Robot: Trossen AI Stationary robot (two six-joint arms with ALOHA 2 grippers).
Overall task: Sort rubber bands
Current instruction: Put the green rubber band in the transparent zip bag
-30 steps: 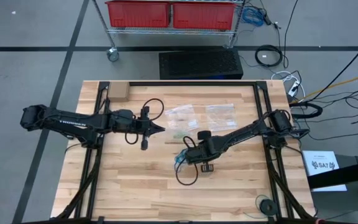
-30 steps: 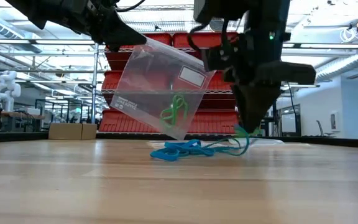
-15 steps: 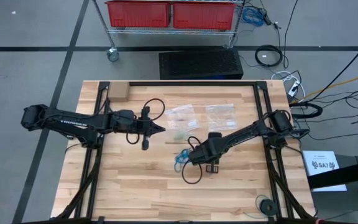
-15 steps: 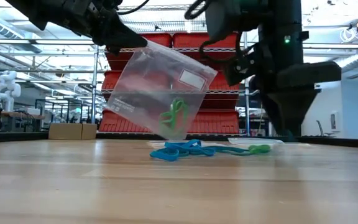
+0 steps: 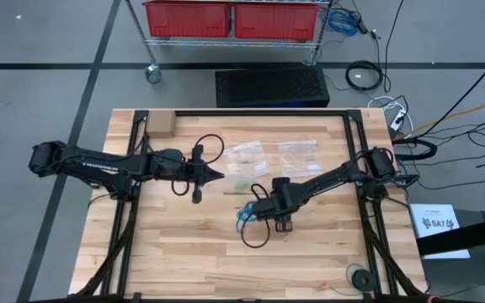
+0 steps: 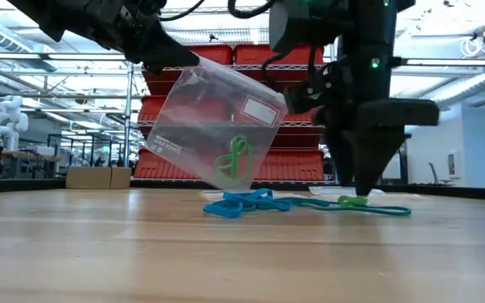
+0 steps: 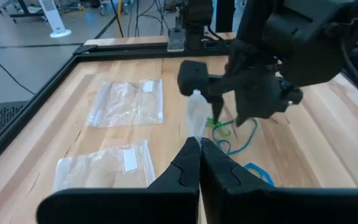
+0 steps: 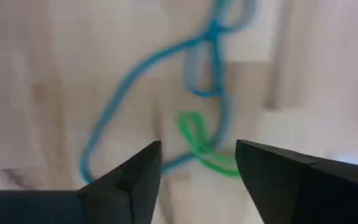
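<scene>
My left gripper (image 5: pixel 219 174) is shut on a clear plastic bag (image 6: pixel 221 126) that hangs over the middle of the table with green rubber bands (image 6: pixel 236 156) inside. Under it a heap of bright blue rubber bands (image 6: pixel 242 204) lies on the wood. Beside them lie a green band (image 8: pixel 201 146) and a long teal band (image 6: pixel 381 211). My right gripper (image 6: pixel 367 189) points straight down, open, just above the table. Its fingers stand on either side of the green band; I cannot tell whether they touch it. My left gripper pinches the bag's upper edge (image 6: pixel 194 67) between its two shut fingers, coming from the table's left and slanting a little down. In the left wrist view the bag (image 7: pixel 196 118) shows edge-on just past the fingertips. It hangs tilted below them, clear of the table.
Two more clear bags (image 5: pixel 247 154) (image 5: pixel 299 154) lie flat toward the far edge. A small cardboard box (image 5: pixel 159 124) sits in the far left corner. A black cable loop (image 5: pixel 255 236) hangs from my right arm. A round black object (image 5: pixel 361 278) lies at the near right.
My right gripper has opened and let go of the teal band that it held up off the table. That band now lies stretched out flat on the wood beside the green one. The bag has kept its place.
</scene>
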